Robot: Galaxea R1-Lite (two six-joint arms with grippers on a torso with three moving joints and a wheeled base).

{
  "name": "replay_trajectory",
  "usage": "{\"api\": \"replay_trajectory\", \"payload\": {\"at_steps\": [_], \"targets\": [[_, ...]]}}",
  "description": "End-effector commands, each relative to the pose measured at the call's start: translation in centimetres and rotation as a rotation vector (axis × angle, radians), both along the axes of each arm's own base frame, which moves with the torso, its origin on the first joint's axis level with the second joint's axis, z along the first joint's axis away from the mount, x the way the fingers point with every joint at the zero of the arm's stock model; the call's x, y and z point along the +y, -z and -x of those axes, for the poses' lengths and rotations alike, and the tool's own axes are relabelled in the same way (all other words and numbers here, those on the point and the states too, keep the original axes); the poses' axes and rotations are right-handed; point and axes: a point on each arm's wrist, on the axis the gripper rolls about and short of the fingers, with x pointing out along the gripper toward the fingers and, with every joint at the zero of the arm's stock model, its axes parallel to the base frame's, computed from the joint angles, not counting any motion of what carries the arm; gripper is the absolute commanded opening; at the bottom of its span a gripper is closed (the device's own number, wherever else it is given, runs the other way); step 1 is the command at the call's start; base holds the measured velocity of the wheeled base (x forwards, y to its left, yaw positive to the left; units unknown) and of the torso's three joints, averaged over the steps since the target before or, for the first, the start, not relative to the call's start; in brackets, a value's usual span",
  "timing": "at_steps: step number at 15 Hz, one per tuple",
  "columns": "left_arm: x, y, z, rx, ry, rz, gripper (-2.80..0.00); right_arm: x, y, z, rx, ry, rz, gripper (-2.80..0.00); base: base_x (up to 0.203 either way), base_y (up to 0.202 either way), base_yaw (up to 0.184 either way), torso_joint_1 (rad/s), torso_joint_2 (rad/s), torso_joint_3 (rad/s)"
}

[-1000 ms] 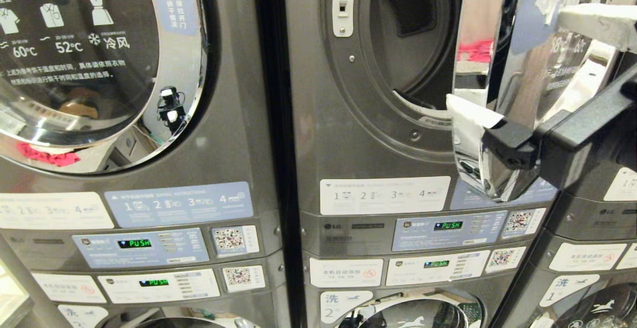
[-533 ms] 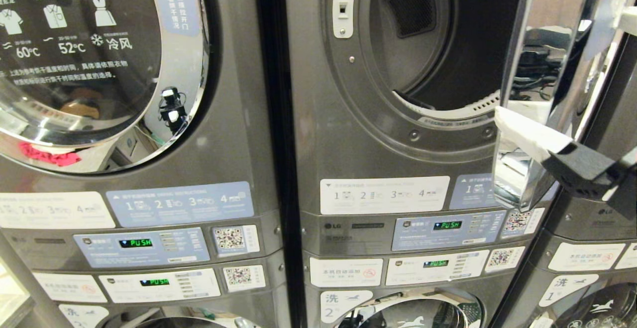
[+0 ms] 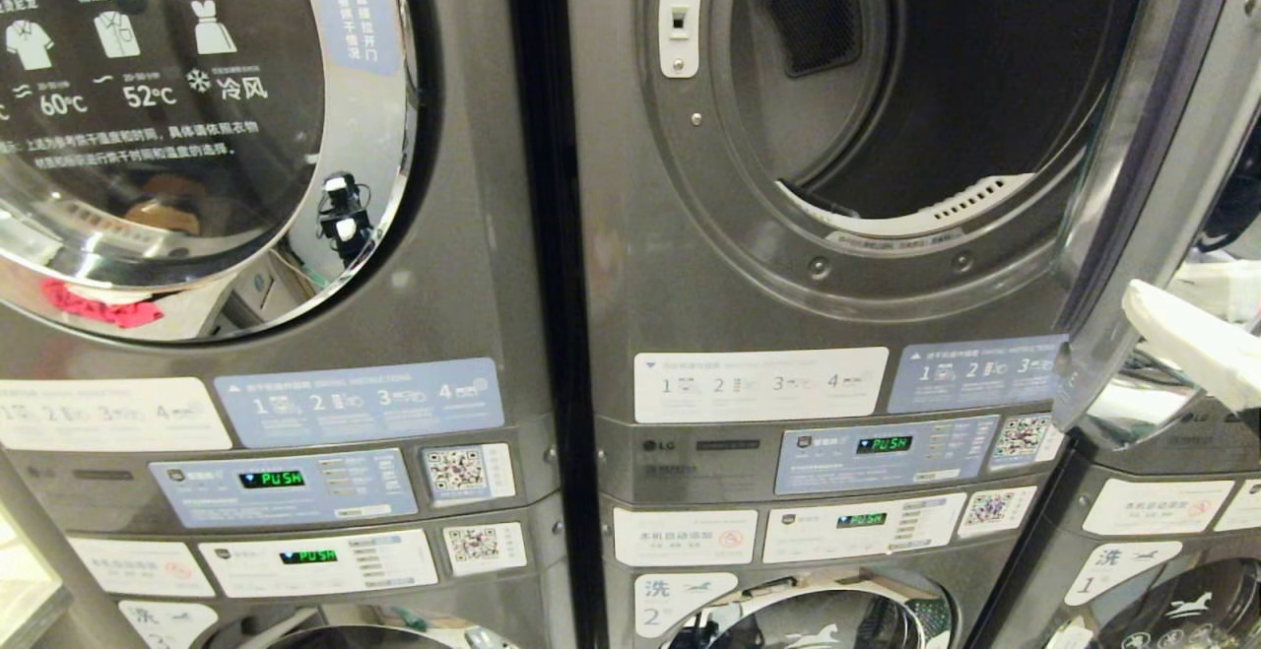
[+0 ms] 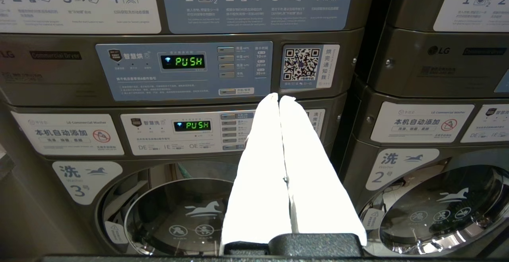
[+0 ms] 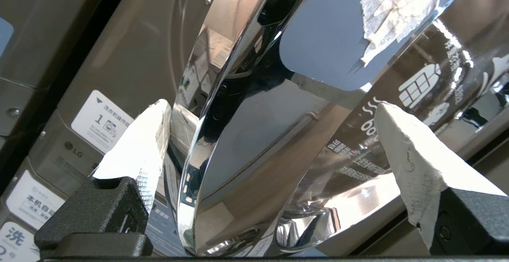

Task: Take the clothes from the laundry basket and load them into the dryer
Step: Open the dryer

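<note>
Nearby, chrome door (image 5: 254, 142) (swung open)

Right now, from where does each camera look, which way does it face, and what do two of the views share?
Head view: from the robot's head, facing the stacked machines; open dryer ahead, its door swung right; one white finger of the right gripper shows.
Left wrist view: behind the left gripper, shut, facing the control panel and the washers below.
Right wrist view: behind the right gripper, open, its fingers either side of the door's chrome edge.
Shared: head and right wrist views both show the door.
</note>
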Motion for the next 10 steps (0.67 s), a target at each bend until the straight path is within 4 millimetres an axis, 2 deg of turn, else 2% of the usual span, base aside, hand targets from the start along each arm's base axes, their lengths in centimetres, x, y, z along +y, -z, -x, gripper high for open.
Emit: {"api": "replay_trajectory", "payload": {"at_steps": [1, 6, 10], "targets": [[0.0, 0.0, 0.0, 0.001, -0.001, 0.001, -2.80, -0.9, -0.2, 0.5, -0.012, 0.032, -0.020, 0.00, 0.000, 0.000, 0.000, 0.000, 0.00, 0.000], [0.0, 0.0, 0.0, 0.001, -0.001, 0.001, -2.80, -3.1, 0.7, 1.7, -0.034, 0.084, 0.025, 0.00, 0.000, 0.000, 0.000, 0.000, 0.00, 0.000], [0.0, 0.0, 0.0, 0.001, -0.001, 0.000, -2.80, -5.0, 0.3, 2.9, -0.072, 0.114, 0.028, 0.00, 0.000, 0.000, 0.000, 0.000, 0.00, 0.000]]}}
